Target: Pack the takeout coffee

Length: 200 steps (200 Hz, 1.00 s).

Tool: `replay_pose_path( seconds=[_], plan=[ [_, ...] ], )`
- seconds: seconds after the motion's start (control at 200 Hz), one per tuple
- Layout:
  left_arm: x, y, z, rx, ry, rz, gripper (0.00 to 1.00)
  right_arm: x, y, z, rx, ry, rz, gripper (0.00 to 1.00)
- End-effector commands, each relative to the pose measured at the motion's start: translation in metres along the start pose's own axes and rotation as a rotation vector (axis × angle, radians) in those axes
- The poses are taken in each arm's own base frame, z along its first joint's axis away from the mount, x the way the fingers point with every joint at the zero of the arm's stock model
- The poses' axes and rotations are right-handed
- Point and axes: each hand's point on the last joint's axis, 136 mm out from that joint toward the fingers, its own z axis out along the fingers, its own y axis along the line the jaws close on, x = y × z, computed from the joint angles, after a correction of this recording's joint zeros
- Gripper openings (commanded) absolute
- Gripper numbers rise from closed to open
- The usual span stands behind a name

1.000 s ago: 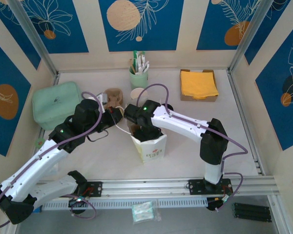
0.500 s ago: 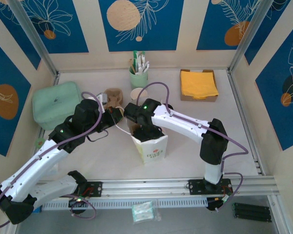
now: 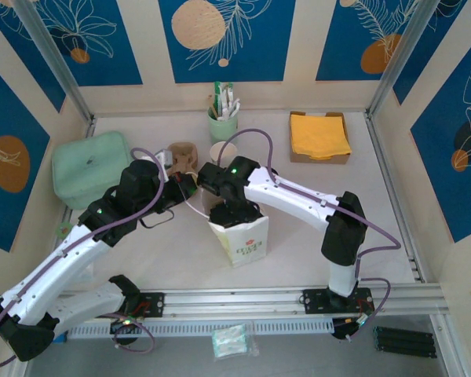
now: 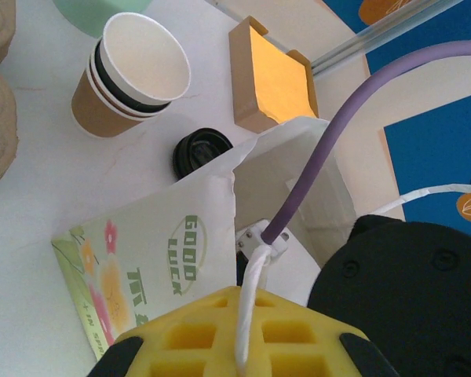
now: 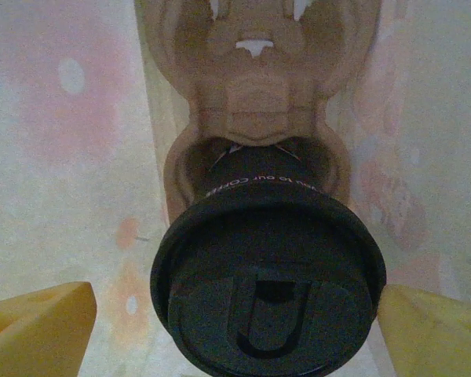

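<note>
Pale table (image 3: 322, 236) between blue patterned walls carries a printed paper bag (image 3: 242, 239), and the right claw (image 5: 235, 326) reaches down into the mouth of it. The takeout coffee (image 5: 267, 275) stands directly below this claw, seated in a pocket of a brown cardboard carrier (image 5: 255, 118) on the bottom of the bag. The cup is upright, so its long axis points straight back toward the claw and the black lid faces the wrist. The jaws stand apart: one yellow finger (image 5: 31, 326) is clearly away from the lid, while the opposite one is just beside the rim, and I cannot tell if it touches. I judge the cup is already placed, so the next move is a retreat along the same axis, straight up, because a sideways drift could catch the lid or the bag wall. The right arm is the nearer one by far. The left claw (image 4: 235, 334) is to the side of the bag, pressed together on its thin white handle (image 4: 247, 290), which seems to keep the mouth open
</note>
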Motion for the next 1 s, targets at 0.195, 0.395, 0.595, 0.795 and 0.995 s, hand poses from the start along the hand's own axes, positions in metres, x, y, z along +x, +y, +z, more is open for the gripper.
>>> replay_pose_path(
  seconds=[0.195, 0.395, 0.595, 0.795, 0.995],
  plan=[
    [-0.002, -0.005, -0.003, 0.011, -0.006, 0.020, 0.00, 0.000, 0.002, -0.026, -0.021, -0.050, -0.015, 0.94],
    [-0.002, -0.006, -0.003, 0.016, -0.006, 0.020, 0.00, 0.000, 0.001, -0.019, -0.013, -0.036, -0.015, 0.95],
    [-0.001, -0.007, -0.002, 0.017, 0.000, 0.021, 0.00, -0.002, 0.000, -0.005, -0.022, -0.010, 0.001, 0.95],
    [0.000, -0.007, 0.000, 0.018, 0.007, 0.022, 0.00, -0.003, -0.001, 0.001, -0.040, 0.012, 0.020, 0.95],
    [-0.001, -0.007, 0.000, 0.020, 0.005, 0.019, 0.00, -0.004, -0.001, 0.002, -0.042, 0.016, 0.025, 1.00]
  ],
)
